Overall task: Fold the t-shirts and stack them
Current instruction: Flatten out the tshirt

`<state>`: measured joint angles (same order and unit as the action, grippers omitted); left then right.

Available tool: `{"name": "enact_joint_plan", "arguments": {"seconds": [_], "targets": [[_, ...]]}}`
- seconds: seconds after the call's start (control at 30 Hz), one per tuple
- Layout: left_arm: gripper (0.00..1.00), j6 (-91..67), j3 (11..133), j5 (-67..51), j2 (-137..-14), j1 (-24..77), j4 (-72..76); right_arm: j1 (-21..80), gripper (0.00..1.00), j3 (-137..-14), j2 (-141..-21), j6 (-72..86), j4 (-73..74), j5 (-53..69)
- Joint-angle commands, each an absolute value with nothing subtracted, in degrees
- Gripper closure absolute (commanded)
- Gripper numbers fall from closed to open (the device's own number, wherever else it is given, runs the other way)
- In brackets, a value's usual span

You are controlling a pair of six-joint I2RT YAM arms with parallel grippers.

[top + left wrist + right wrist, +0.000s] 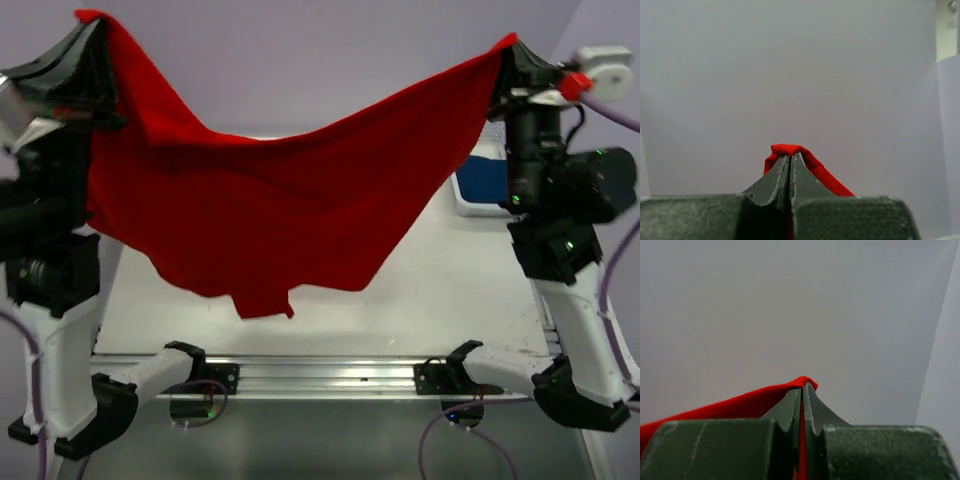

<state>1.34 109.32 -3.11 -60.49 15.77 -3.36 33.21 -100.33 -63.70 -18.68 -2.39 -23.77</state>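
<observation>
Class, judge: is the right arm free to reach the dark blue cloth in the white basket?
Probably not yet: the right gripper is shut on a corner of the red t-shirt, stretched across to the left gripper. The dark blue cloth lies close by.

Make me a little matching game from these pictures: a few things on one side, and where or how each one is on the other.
Things
1. red t-shirt
2. left gripper
3. dark blue cloth
4. table

Places or states
A. in the white basket at the right
B. flat and pale, under the hanging shirt
C. in the air, held up at two corners
D. shut on a red corner

Pairs: 1-C, 2-D, 3-A, 4-B
</observation>
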Motion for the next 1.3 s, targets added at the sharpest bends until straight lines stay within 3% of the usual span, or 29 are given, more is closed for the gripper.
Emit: {"name": "enact_joint_plan", "arguments": {"seconds": [0.0, 0.13, 0.27, 0.33, 0.43, 0.6, 0.73, 1.03, 1.27], "targets": [[1.0, 5.5, 107.2, 1.2, -77.5, 15.1, -7.6, 30.0, 1.0, -102.9, -78.3, -20.7, -0.2, -26.0], [1.0, 2.5, 117.0, -4.9, -94.2, 10.2, -10.4, 21.0, 1.0, -112.0, -91.6, -10.5, 5.3, -21.8], [1.0, -1.2, 137.6, -7.0, -115.1, 5.9, -13.3, 18.7, 1.0, -127.8, -106.7, -8.5, 12.0, -21.2], [1.0, -1.8, 139.3, -6.9, -116.9, 5.5, -11.0, 18.5, 1.0, -138.0, -113.2, -8.7, 14.0, -21.8], [1.0, 1.6, 137.3, -4.9, -112.3, 6.6, -7.0, 18.5, 1.0, -139.1, -110.7, -10.4, 11.4, -22.1], [1.0, 5.4, 118.9, -0.9, -95.3, 10.2, 1.2, 18.5, 1.0, -116.3, -94.8, -11.4, -2.2, -21.4], [1.0, 2.9, 97.4, 2.5, -83.3, 10.3, 5.6, 18.5, 1.0, -104.1, -85.4, -12.7, -3.3, -22.0], [1.0, -8.3, 64.9, 6.2, -79.2, 9.4, 8.0, 18.0, 1.0, -81.8, -88.8, -5.3, 7.7, -23.7], [1.0, -18.8, 48.1, 4.5, -76.3, 11.0, 5.9, 20.1, 1.0, -65.5, -87.7, 6.5, 11.0, -19.0]]}}
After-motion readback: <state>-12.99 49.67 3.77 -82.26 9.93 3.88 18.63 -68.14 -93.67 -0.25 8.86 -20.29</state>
